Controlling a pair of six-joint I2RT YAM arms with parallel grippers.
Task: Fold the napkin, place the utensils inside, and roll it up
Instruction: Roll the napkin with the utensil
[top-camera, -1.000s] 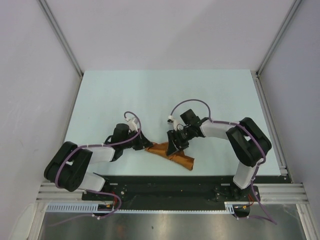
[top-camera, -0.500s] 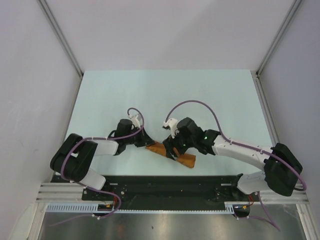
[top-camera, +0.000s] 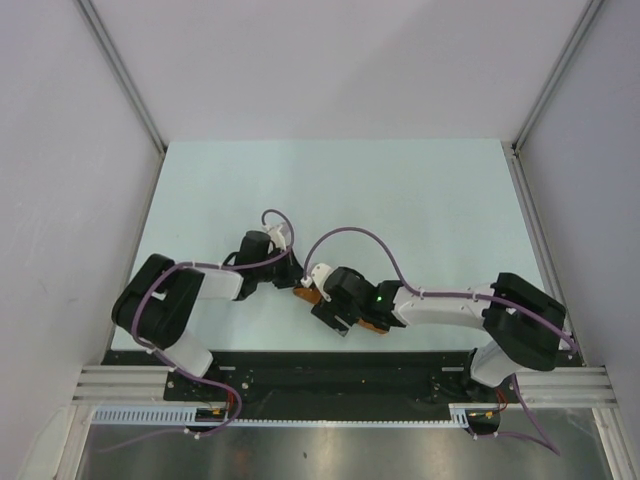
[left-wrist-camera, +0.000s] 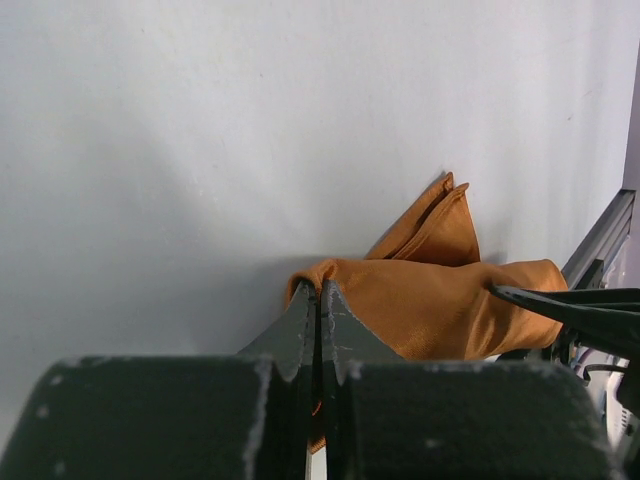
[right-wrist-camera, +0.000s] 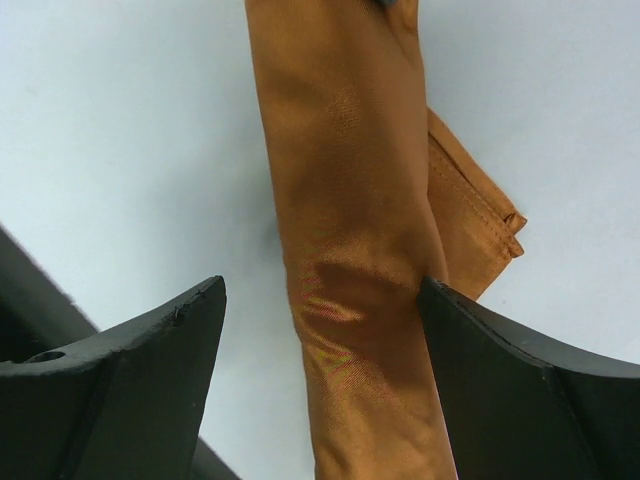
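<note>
The rust-orange napkin (right-wrist-camera: 345, 250) lies as a narrow roll near the table's front edge, mostly hidden under the arms in the top view (top-camera: 376, 325). My left gripper (left-wrist-camera: 319, 290) is shut on the roll's left end (left-wrist-camera: 430, 300), cloth pinched between the jaws. My right gripper (right-wrist-camera: 320, 290) is open with its jaws astride the roll, the right fingertip (right-wrist-camera: 445, 300) touching the cloth. In the top view the left gripper (top-camera: 296, 285) and right gripper (top-camera: 338, 318) sit close together over the roll. The utensils are out of view.
The black front rail (top-camera: 330, 365) runs just below the napkin. The pale table (top-camera: 330, 190) stretches behind the arms. Grey walls (top-camera: 60, 150) enclose the sides and back.
The right arm has turned its gripper in place over the roll. The left gripper has shifted slightly right, still holding the roll's end. The napkin is now more hidden from above.
</note>
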